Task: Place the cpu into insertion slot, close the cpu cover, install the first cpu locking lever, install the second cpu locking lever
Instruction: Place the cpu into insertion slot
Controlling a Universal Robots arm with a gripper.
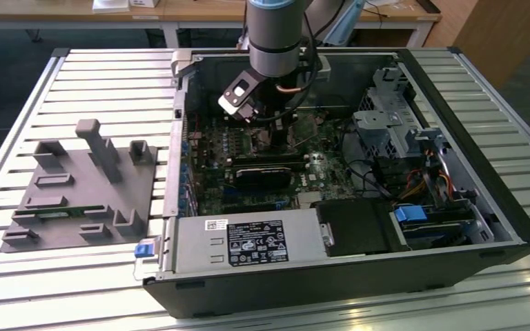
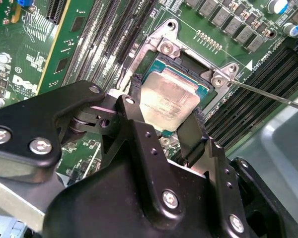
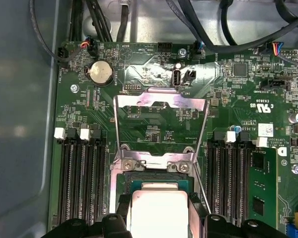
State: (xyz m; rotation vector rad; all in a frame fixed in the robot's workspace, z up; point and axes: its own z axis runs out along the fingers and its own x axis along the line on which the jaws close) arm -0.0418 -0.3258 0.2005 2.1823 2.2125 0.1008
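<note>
Here we are looking at an open computer case (image 1: 366,276) lying on a slatted metal table (image 1: 108,83). A grey moulded fixture (image 1: 81,186) is sitting beside it toward the exterior view's left, and wooden desks (image 1: 201,10) are standing behind. The arm (image 1: 275,34) is reaching straight down into the case over the green motherboard (image 1: 223,145).

In the second wrist view we are seeing the gripper (image 2: 166,111) clamping the cpu (image 2: 169,99) by two opposite edges. Its black fingers (image 2: 135,94) are pressing against the chip's sides, right over the insertion slot (image 2: 181,59). We cannot tell whether the chip is seated.

The cpu cover (image 3: 161,99), a thin shiny metal frame, is standing swung open beyond the slot. The cpu is showing a pale, matte metal top, flat and square. The slot is looking dark inside its bright screwed bracket, and a thin wire lever (image 2: 268,95) is slanting away beside it.
</note>
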